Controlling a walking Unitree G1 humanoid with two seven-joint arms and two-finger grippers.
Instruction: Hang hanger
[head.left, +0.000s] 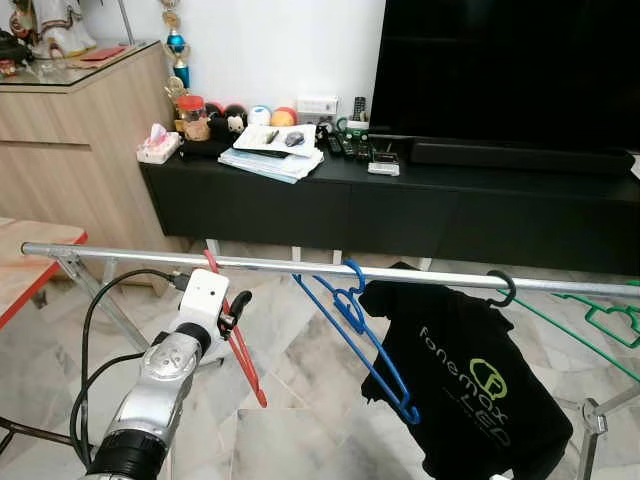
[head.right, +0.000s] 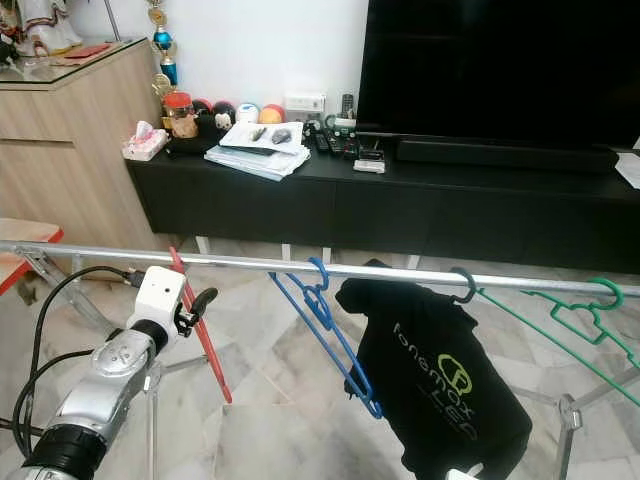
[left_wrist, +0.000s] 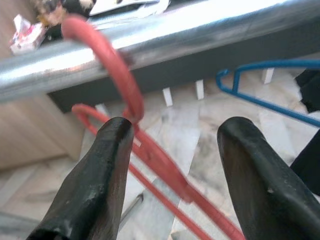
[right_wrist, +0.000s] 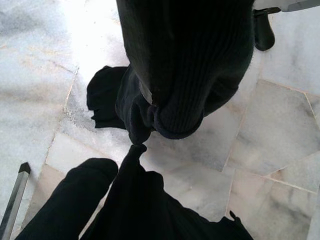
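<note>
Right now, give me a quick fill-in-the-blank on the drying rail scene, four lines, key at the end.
1. The red hanger has its hook over the metal ____.
2. The left gripper has its jaws ____ around the red hanger's neck.
3. Between the red hanger and the black T-shirt hangs a ____ hanger.
4. Past the T-shirt, toward the robot's right, the hanger on the rail is ____.

Missing words: rail; open; blue; green

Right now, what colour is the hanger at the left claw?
Red hanger, hooked over the rail; clearest in the left wrist view.
</note>
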